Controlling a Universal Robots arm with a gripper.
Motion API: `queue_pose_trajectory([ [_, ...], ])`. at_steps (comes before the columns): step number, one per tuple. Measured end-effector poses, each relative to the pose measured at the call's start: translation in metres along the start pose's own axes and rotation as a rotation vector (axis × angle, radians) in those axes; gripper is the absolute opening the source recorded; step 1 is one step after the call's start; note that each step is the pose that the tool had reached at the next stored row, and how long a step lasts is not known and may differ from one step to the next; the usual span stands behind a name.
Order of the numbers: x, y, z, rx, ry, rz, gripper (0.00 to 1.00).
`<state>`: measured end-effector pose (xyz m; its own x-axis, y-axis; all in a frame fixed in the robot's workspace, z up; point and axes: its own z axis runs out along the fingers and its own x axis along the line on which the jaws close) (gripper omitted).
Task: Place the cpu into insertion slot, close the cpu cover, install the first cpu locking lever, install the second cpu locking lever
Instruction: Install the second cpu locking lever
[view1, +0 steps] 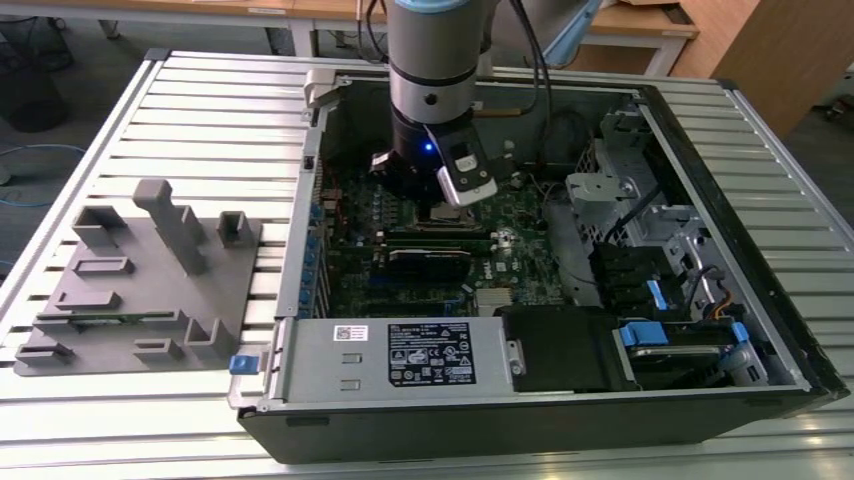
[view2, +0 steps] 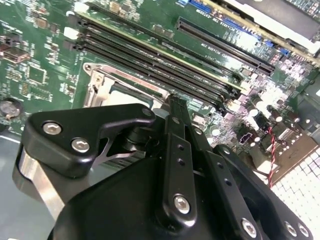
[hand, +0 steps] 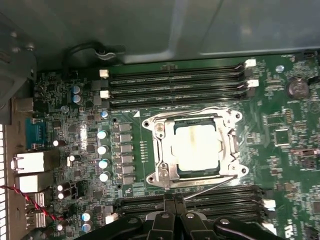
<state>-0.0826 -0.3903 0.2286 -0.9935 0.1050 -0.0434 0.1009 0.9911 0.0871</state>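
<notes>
First wrist view: chip (hand: 197, 148) seated in the socket on the green board (hand: 280, 165), metal frame (hand: 231, 142) lying flat around it, thin lever (hand: 212, 184) slanting just beside the socket's edge. Gripper (hand: 173, 199) poised near that edge, fingers pressed together, holding nothing. Exterior view: arm (view1: 434, 90) reaching down into the open computer case (view1: 534, 400), grey holder block (view1: 134, 290) well apart on the slatted table (view1: 200, 110).

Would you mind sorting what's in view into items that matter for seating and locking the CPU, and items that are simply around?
Belongs to the job:
- cpu, in its socket
- cpu cover, closed over it
- end effector, beside the socket

Just lying about:
- memory slots
- power supply
- grey fixture tray outside the case
</notes>
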Motion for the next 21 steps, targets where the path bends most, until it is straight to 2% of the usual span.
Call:
queue_pose_trajectory([
  [15,0.0003,-0.0001,0.0010,0.0001,0.0000,0.000,0.11],
  [21,0.0009,-0.0005,0.0050,0.0001,-0.0002,0.000,0.11],
])
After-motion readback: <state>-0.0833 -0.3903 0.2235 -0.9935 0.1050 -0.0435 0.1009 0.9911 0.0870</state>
